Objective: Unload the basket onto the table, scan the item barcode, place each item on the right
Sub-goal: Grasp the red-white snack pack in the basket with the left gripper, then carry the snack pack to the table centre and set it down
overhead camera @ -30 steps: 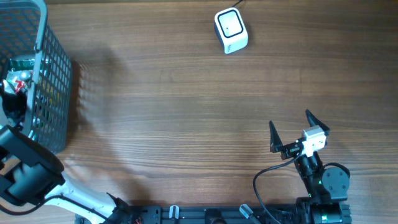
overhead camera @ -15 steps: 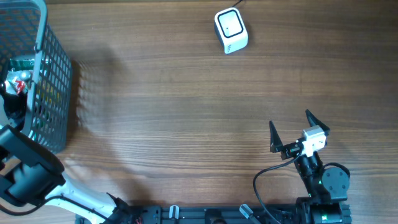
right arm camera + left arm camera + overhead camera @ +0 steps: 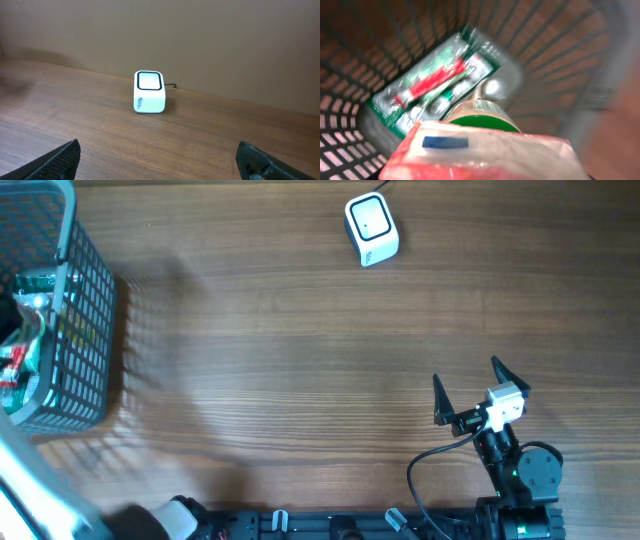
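Observation:
A red and white packet (image 3: 485,152) with a blue label fills the bottom of the blurred left wrist view, right where my left gripper's jaws sit. The gripper is shut on it, with its fingers hidden behind it. The packet (image 3: 10,365) is over the grey mesh basket (image 3: 92,310) at the table's left edge. The white barcode scanner (image 3: 371,229) stands at the far middle of the table, its window up. My right gripper (image 3: 466,370) rests open at the near right with nothing in it, and it faces the scanner (image 3: 149,92).
Inside the basket (image 3: 560,45) lies a green packet with a red strip (image 3: 435,85); a green-rimmed container (image 3: 482,117) is held along with the red and white packet. The scanner's cable runs off the far edge. The right arm's base and cables sit at the near edge.
My left gripper has closed on the red packet and is moving with it in the basket. The left arm has shifted and is now a blur at the lower left. The right arm is still.

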Robot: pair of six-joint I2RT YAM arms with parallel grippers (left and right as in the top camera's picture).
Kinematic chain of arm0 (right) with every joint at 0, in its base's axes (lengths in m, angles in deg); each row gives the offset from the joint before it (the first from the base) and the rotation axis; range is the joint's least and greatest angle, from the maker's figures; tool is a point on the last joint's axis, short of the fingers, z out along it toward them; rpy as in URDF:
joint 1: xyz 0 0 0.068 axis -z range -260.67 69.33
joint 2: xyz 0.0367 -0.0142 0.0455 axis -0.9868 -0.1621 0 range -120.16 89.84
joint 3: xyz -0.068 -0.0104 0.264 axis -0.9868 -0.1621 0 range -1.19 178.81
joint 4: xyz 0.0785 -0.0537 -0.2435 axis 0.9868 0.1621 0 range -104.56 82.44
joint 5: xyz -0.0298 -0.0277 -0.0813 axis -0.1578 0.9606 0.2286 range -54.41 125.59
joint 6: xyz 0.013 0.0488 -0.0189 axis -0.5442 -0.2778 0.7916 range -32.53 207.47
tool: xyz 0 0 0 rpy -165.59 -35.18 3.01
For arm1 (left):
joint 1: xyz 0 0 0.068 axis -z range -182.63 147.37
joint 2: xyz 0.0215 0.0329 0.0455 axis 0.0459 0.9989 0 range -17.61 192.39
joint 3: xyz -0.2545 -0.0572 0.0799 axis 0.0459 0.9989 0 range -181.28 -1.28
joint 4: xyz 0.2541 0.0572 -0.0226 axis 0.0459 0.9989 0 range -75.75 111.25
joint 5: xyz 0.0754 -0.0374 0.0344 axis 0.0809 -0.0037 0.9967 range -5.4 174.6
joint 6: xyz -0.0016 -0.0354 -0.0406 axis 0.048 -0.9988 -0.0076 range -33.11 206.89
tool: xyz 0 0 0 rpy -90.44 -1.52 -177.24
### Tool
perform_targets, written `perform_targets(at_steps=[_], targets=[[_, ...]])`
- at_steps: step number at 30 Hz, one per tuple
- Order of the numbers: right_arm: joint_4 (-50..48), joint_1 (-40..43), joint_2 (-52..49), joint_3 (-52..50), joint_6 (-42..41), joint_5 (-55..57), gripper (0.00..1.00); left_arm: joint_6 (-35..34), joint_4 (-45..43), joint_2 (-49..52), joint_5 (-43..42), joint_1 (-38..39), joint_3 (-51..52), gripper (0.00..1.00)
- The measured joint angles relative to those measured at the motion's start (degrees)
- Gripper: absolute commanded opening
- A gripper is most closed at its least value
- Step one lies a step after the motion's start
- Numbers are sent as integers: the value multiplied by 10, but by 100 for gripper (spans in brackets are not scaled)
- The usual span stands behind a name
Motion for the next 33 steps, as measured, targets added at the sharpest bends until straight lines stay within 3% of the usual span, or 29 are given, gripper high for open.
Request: perform_targets(at_steps=[11, 18, 23, 33], targets=[[0, 0, 0, 0, 0, 0, 100, -90, -1, -195, -167, 17, -5, 43], [0, 0, 0, 0, 0, 0, 100, -110, 62, -211, -211, 154, -6, 40], [0, 0, 0, 0, 0, 0, 100, -114, 109, -191, -170, 271, -6, 40], [0, 0, 0, 0, 0, 0, 100, -123, 154, -65, 2, 493, -6, 43]])
